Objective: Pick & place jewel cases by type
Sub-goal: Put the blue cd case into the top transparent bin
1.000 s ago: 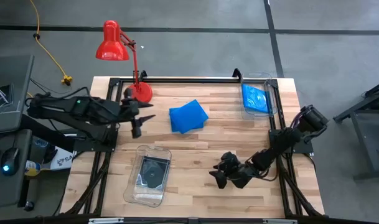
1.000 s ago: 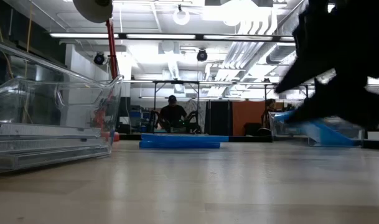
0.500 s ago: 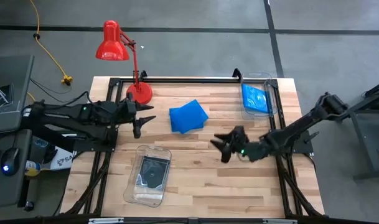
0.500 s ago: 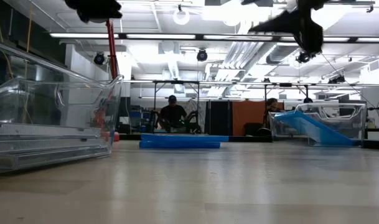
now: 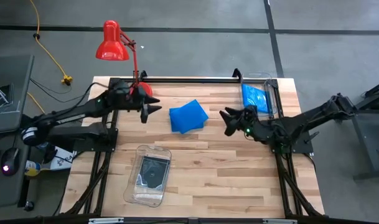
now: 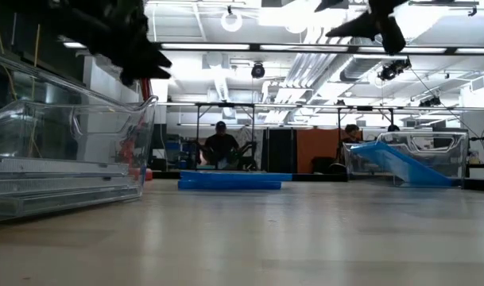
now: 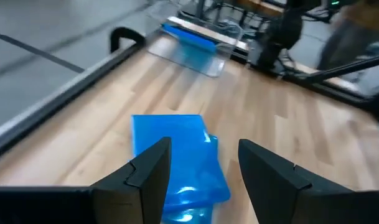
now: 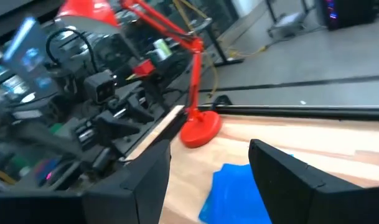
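A stack of bright blue jewel cases lies flat on the wooden table's middle; in the low view this stack sits far back. My left gripper hovers open just left of the stack, pointing at it; its wrist view shows the stack between and beyond the fingers. My right gripper hovers open right of the stack, facing it, with the stack's corner low in its wrist view. A dark jewel case lies in the near clear bin. Blue cases lie in the far-right bin.
A red desk lamp stands with its base at the far left, close behind my left gripper. The near clear bin and the far-right clear bin flank bare wood. A black frame rail runs along the far edge.
My left gripper has swung toward the table's far edge and right, sinking toward the blue stack and rolling a little. My right gripper has risen from the near right part of the table and gone toward the far edge, ending beside the stack. Both stay open.
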You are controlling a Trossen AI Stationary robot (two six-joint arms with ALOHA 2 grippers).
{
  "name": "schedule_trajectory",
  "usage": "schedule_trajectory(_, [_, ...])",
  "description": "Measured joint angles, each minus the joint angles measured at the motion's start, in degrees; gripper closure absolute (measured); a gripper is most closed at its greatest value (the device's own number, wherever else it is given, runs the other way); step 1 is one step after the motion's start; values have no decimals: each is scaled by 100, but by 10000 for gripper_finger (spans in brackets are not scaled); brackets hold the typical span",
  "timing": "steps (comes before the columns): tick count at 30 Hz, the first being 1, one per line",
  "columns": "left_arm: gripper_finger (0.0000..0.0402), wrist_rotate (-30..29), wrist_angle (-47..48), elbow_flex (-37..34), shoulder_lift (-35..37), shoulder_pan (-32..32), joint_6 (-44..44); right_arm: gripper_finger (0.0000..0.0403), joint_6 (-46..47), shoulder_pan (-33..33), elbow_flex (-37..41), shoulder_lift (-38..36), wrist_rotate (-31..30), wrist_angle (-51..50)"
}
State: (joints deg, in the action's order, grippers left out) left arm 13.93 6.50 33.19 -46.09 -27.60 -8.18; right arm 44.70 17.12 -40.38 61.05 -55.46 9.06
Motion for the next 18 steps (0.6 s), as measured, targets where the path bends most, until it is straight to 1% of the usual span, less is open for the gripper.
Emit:
schedule_trajectory(3, [218,969,-391,0,-596,-523,-26,192,493,-290,0,64,100,-274])
schedule_trajectory(5, [218,1371,-627,0,-1005,-766,-123,192,826,-470,0,115,226,-463])
schedule_trajectory(9, [218,1945,-1026,0,-1803,-1132,-391,192,1321,-828,0,205,502,-768])
schedule_trajectory(13, [218,2544,-1336,3,-2450,-1270,-566,192,1687,-1202,0,329,838,-1035])
schedule_trajectory(15, [218,2664,-1362,58,-2721,-1298,-562,192,1801,-1435,0,410,1099,-1154])
schedule_trajectory(18, [218,2726,-1374,191,-3051,-1291,-695,192,1984,-1789,0,548,1661,-1315])
